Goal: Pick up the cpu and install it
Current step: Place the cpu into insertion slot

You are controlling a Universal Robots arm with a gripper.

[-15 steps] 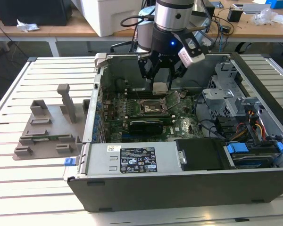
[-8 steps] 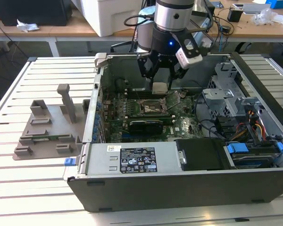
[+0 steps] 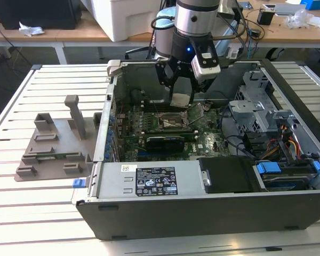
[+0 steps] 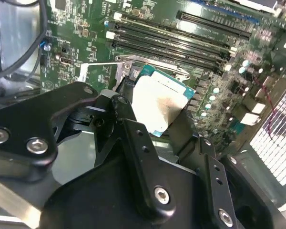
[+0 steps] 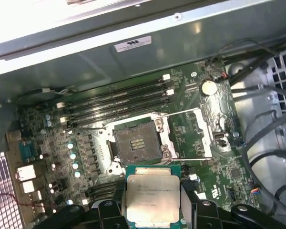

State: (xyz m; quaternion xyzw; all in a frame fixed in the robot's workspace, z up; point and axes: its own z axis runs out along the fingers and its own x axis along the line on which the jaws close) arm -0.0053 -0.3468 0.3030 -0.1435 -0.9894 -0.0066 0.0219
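Observation:
My gripper hangs inside the open computer case, shut on the cpu. The cpu is a flat silvery square with a green rim, held by two opposite edges in both wrist views. It is held in the air, tilted, a little above the motherboard. The dark motherboard socket lies open and bare, with its metal load plate swung aside. In the first wrist view the cpu sits just short of the socket's near edge. The socket lies below and slightly to the exterior view's left of the gripper.
Memory slots run alongside the socket. A power supply, a black drive bay and bundled cables crowd the case's near and right side. A grey moulded fixture rests on the slatted table left of the case.

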